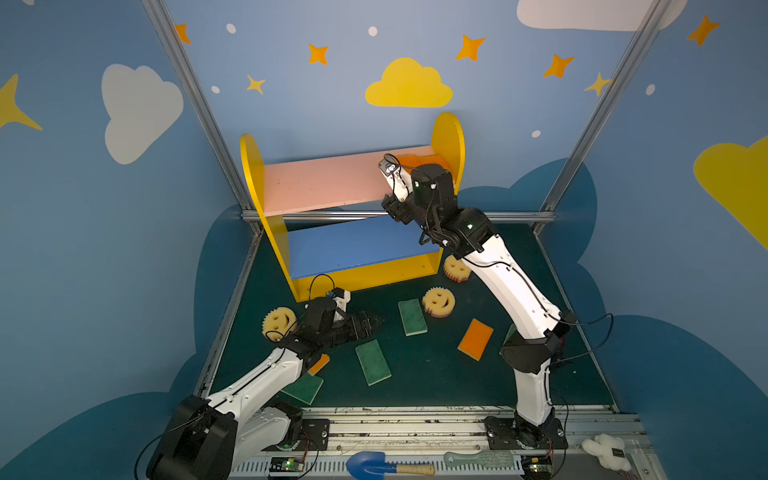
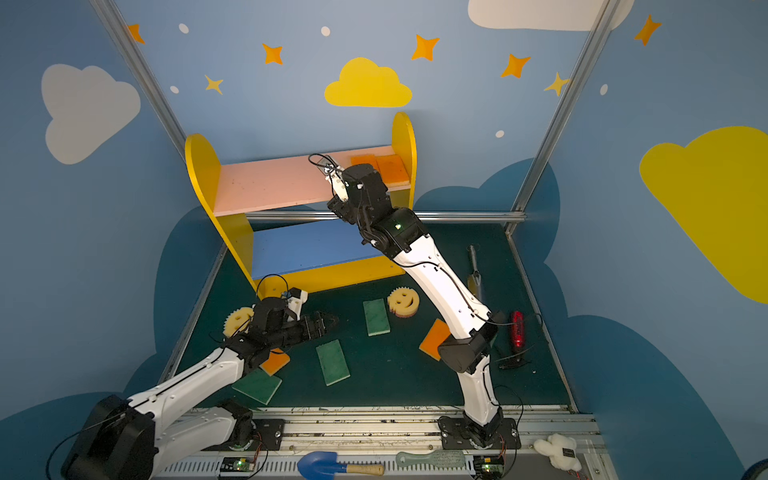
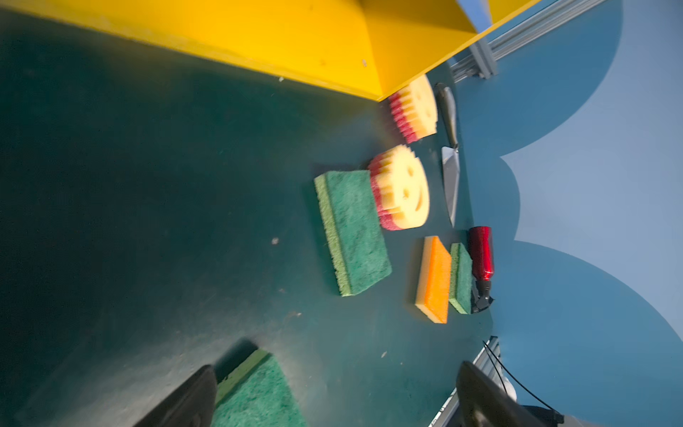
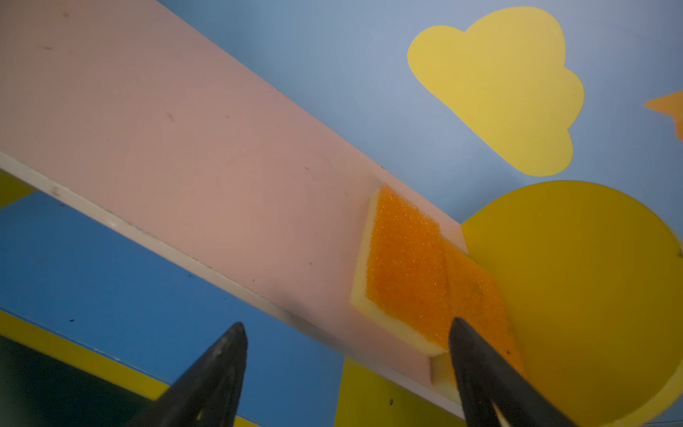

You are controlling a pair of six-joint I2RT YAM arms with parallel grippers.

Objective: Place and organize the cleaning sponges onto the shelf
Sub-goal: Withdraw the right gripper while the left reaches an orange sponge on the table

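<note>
The right end effector (image 4: 346, 323) was released, its jaws wide and empty, just in front of the shelf (image 1: 251, 174) at the right end of the pink upper board (image 1: 324, 183). There an orange-topped sponge (image 2: 363, 161) lay flat, touching a second orange sponge (image 2: 392, 168) that sat against the yellow side panel. The left end effector (image 3: 338, 368) was likewise released, low over the green desk (image 1: 436, 374) near a green-topped sponge (image 1: 372, 362). Elsewhere on the desk lay a smiley sponge (image 1: 438, 301) just beside another green pad (image 1: 412, 317), and an orange pad (image 1: 476, 338).
</note>
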